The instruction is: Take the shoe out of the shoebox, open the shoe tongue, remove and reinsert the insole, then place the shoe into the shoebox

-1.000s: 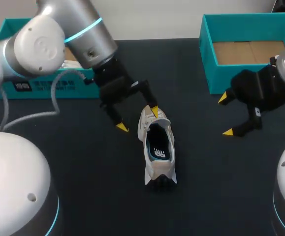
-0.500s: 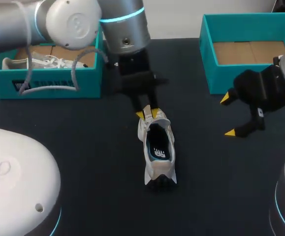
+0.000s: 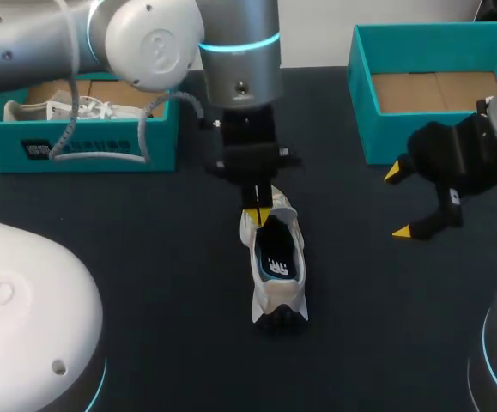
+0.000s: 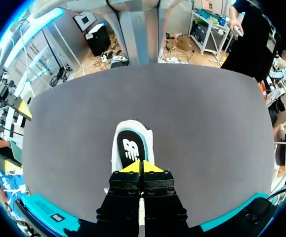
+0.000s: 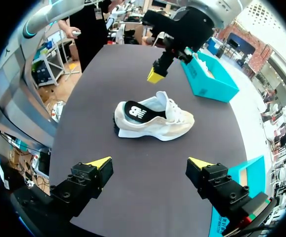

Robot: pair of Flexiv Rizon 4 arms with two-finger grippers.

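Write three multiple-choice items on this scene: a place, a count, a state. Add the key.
1. The shoe with the dark insole lies: A) on the table, between the shoeboxes; B) inside a shoebox; C) atop a shoebox.
2. Teal shoeboxes on the table: A) one; B) two; C) three.
3. The right claw is: A) shut on the shoe; B) shut, empty; C) open.
Key: 1A, it rests on the bare table; 2B, one at each far side; 3C, its yellow tips stand wide apart, touching nothing.

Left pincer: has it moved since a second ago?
Yes. In the head view the left pincer moved rightward, from beside the shoe to over its far end; the shoe stayed put.
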